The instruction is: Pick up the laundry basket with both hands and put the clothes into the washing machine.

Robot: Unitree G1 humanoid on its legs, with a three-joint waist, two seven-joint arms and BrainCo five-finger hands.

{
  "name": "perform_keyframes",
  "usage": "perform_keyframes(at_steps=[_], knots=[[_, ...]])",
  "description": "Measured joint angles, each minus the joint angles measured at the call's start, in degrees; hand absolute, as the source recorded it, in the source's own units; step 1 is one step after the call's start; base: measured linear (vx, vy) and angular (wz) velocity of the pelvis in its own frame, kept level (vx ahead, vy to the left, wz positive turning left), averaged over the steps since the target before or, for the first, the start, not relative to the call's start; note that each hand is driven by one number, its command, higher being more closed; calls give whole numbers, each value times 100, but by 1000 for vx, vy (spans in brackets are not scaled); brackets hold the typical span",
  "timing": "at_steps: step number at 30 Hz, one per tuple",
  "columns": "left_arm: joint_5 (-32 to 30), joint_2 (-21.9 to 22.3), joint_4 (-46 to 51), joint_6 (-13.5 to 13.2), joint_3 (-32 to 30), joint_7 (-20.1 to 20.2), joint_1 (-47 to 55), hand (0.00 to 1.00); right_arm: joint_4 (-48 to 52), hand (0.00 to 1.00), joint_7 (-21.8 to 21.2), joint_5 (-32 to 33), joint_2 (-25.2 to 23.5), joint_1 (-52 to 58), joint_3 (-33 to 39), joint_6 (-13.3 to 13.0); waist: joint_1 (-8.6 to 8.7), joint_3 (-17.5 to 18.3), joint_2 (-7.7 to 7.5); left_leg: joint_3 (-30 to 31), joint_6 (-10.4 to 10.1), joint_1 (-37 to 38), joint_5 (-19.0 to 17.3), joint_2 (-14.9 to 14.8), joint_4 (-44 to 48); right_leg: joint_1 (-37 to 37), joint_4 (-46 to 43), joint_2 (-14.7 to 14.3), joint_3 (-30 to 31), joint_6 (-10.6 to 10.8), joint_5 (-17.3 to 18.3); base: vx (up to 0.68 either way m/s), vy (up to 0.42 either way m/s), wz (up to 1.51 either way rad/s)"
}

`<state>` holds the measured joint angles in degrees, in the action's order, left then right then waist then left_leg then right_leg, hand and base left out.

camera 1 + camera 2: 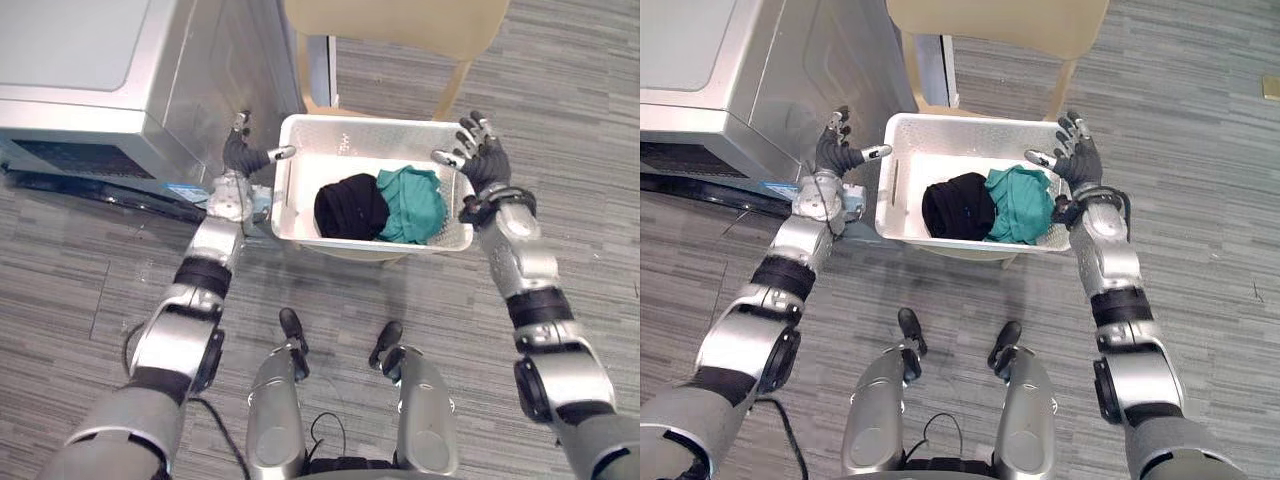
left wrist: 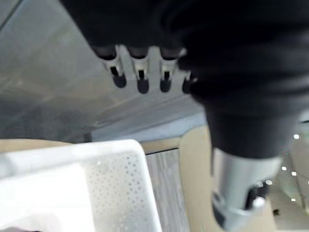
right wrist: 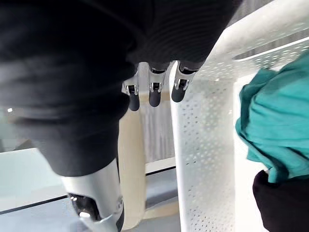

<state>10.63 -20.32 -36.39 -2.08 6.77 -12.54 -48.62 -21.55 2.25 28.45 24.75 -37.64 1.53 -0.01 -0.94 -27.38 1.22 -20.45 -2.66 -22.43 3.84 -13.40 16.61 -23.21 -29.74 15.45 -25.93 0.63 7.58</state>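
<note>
A white perforated laundry basket (image 1: 298,196) rests on a tan wooden chair. In it lie a black garment (image 1: 350,207) and a teal garment (image 1: 415,203). My left hand (image 1: 243,152) is just outside the basket's left end, open, fingers straight and thumb reaching toward the rim. My right hand (image 1: 482,155) is open at the basket's right end, thumb over the rim. In the left wrist view straight fingers (image 2: 140,79) hang above the basket's corner (image 2: 120,183). In the right wrist view the fingers (image 3: 153,94) stand beside the basket's wall (image 3: 203,145), with the teal garment (image 3: 275,130) inside.
A silver washing machine (image 1: 90,70) stands at the left, its side panel close behind my left hand. The tan chair's backrest extends beyond the basket's far side. Grey plank floor (image 1: 590,120) lies to the right.
</note>
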Motion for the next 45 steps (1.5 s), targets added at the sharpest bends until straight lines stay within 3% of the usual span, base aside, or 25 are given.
perform_keyframes(at_steps=[5,6,9,13,16,20,24,29,32,33,34,36,39,40,41,42,43,44,45], knots=[[139,17,1659,-318,-528,105,1782,0,231,0,7,-106,54,1430,1029,-145,34,100,-1,192,-28,359,-124,182,-5,426,-97,133,-76,134,259,53,-8,20],[188,120,2285,-415,-650,260,2674,0,265,0,-11,-246,15,2012,1264,-169,41,501,18,243,-62,365,-157,215,-90,476,-12,130,-137,197,330,82,-39,16],[225,467,2933,-561,-1032,396,3638,0,547,0,-140,-483,-115,2656,1570,-190,55,828,70,296,-65,571,-155,231,-296,757,256,54,-258,231,309,117,-22,13],[282,1129,3440,-663,-1563,621,5207,0,1231,0,-387,-728,-803,3694,1669,-311,18,1551,64,307,-71,1068,-137,259,-630,1325,651,-33,-395,276,240,143,-12,10],[315,1632,3648,-668,-1512,758,5847,0,1495,0,-541,-841,-1373,4126,1484,-342,3,1784,70,333,-88,1402,-124,347,-857,1695,852,-40,-490,342,220,118,27,17],[406,2161,3463,-587,-914,921,6500,0,1581,0,-718,-1013,-1953,4691,606,-320,-1,1962,80,476,-97,1723,-130,383,-969,2219,1146,-136,-685,423,171,56,15,21],[484,2293,2831,-417,-562,992,6631,0,1169,0,-761,-1063,-2227,4656,-176,-318,-22,2017,77,686,-186,1799,-245,239,-726,2643,1432,-354,-862,396,114,-14,-17,22],[519,2314,2564,-310,-447,858,6679,0,446,0,-390,-760,-2320,4384,-757,-324,-225,2076,145,1195,-215,1607,-339,167,-455,3006,1520,-537,-1300,401,230,-81,-46,48],[518,2288,2559,-312,-463,719,6671,0,446,0,-313,-502,-2201,4385,-716,-341,-295,2122,207,1419,-3,1333,-294,260,-466,3023,1254,-417,-1819,396,428,-54,-54,91],[515,2290,2547,-313,-494,700,6673,0,446,0,-254,-502,-2156,4372,-648,-341,-315,2126,192,1019,344,1290,-489,176,-452,3081,1266,-367,-2030,384,395,-2,-8,82],[511,2252,2520,-318,-533,679,6687,0,449,0,-205,-505,-2124,4361,-642,-351,-314,2106,123,647,470,1282,-569,12,-344,3125,1295,-254,-2188,299,337,3,15,86],[506,2242,2506,-317,-531,606,6776,0,451,0,-152,-565,-2001,4275,-648,-353,-324,2122,182,490,496,1120,-602,-308,351,3174,1157,-88,-2372,251,314,8,78,39],[504,2322,2507,-316,-593,595,6827,0,502,0,-93,-709,-1937,4100,-585,-363,-290,2125,178,827,453,1280,-593,-847,1308,3159,745,376,-2243,286,299,28,211,-8],[502,2367,2511,-316,-588,596,6779,0,501,0,-92,-708,-1925,4079,-586,-371,-299,2148,181,1129,191,1377,-622,-959,1434,3033,506,595,-2131,356,283,46,369,-16],[493,2364,2524,-316,-540,595,6736,0,502,0,-88,-707,-1921,4069,-587,-369,-291,2223,203,1376,-277,1439,-458,-967,1310,2819,278,823,-2016,533,280,53,414,-12],[483,2360,2523,-313,-489,591,6711,0,502,0,-74,-705,-1906,4068,-582,-370,-282,2283,250,1463,-465,1441,-442,-960,1166,2686,144,927,-1968,595,247,52,499,14],[449,2340,2518,-301,-417,593,6558,0,501,0,7,-702,-1925,4068,-517,-362,-258,2320,251,1472,-885,1395,-1039,-771,1022,2540,31,1160,-1943,795,126,11,573,64],[440,2257,2508,-288,-325,585,6290,0,489,0,45,-691,-1994,4068,-375,-351,-219,2320,163,1511,-989,1226,-1473,-558,1093,2507,52,1359,-1944,995,-41,-14,649,79],[430,2121,2482,-287,-241,579,6096,0,484,0,91,-640,-2101,4068,-318,-333,-272,2252,-24,1539,-851,1054,-1546,-320,1362,2505,161,1543,-1867,1004,-272,-37,519,63]])
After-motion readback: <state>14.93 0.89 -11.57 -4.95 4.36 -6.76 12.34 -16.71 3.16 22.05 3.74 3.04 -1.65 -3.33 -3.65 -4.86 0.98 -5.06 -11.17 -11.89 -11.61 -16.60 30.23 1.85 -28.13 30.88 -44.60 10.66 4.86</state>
